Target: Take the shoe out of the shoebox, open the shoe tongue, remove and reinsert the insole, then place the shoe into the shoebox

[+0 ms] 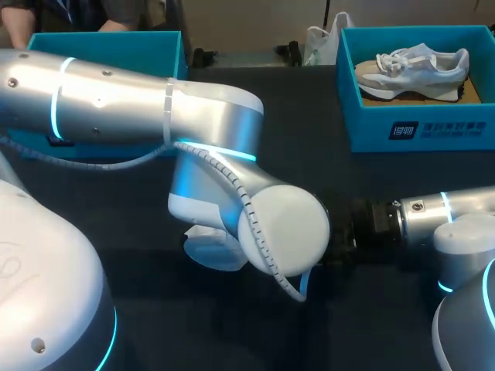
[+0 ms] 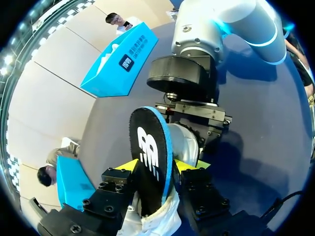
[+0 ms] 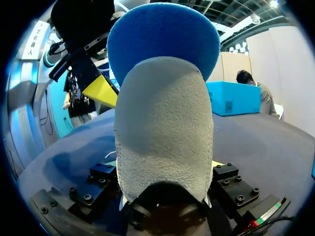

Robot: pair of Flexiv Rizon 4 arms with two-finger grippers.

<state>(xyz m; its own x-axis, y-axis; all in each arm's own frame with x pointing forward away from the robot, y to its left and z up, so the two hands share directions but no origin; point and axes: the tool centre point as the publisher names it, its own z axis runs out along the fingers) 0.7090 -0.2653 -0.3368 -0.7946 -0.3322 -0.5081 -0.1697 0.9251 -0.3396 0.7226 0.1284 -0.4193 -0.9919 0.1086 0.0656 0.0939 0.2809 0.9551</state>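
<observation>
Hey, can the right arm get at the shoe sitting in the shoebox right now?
Probably not yet: the right gripper is shut on a second shoe, whose insole the left gripper has between its open fingers. The path to the boxed shoe looks free.

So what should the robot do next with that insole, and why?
Probably the left gripper should close on the insole and draw it clear of the shoe: its fingers stand either side of it, most of it stands out, and the right gripper holds the shoe.
</observation>
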